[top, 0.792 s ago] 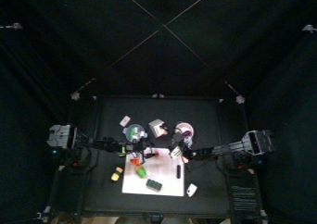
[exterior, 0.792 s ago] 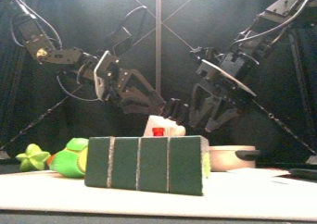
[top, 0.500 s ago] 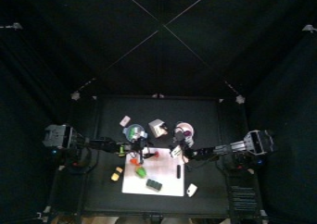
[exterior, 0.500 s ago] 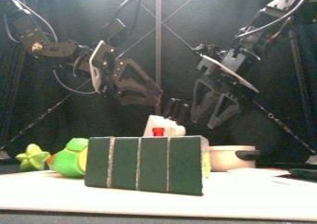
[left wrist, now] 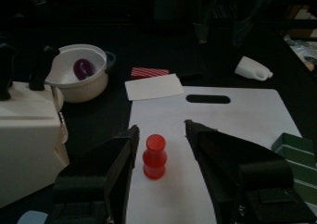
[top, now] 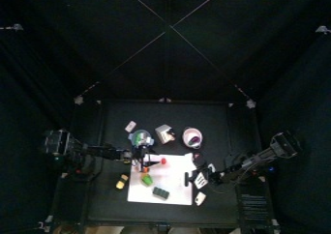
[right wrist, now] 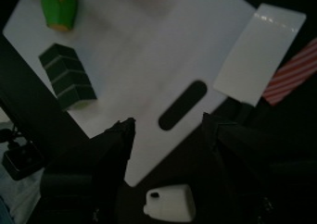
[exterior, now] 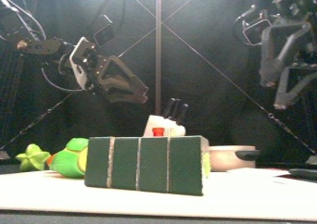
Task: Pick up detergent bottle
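From the front, a green ribbed box [exterior: 146,165] hides most of the red bottle [exterior: 162,128]; only its top shows. The left wrist view shows that red bottle [left wrist: 155,156] upright on the white cutting board [left wrist: 235,117], framed by the left gripper's [left wrist: 161,140] open jaws. The right gripper [right wrist: 168,135] hangs wide open, holding nothing.

A robotics lab pen: black curtains [top: 52,73] enclose a small black table [top: 110,117] at centre frame.
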